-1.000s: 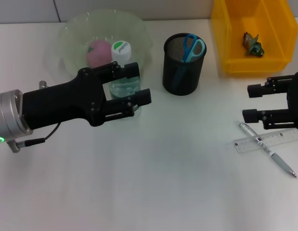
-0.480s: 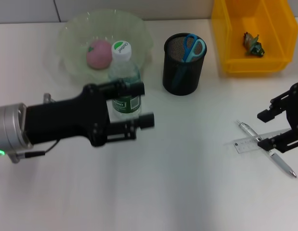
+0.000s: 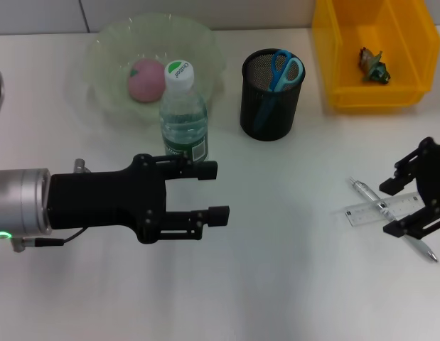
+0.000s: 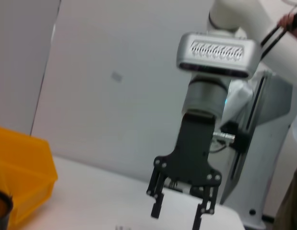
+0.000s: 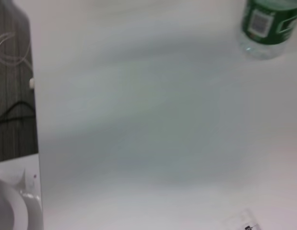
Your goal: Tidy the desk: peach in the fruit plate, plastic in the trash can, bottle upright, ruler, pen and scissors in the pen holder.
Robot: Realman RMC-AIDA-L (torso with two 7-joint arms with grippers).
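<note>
Left black gripper (image 3: 211,190) gapes empty near the upright clear green-labelled bottle (image 3: 183,114); the head and left wrist views both show the right gripper (image 4: 180,212) open, empty.

The right pincer (image 3: 413,204) covers the middle of the pen (image 3: 369,195) and one end of the ruler (image 3: 376,211), and the head view's edge clips its arm. The bin (image 3: 347,64) runs off the top edge, and the crumpled scrap (image 3: 373,64) inside is too small to identify. In the right wrist view only the bottle (image 5: 269,28)'s lower half shows.
</note>
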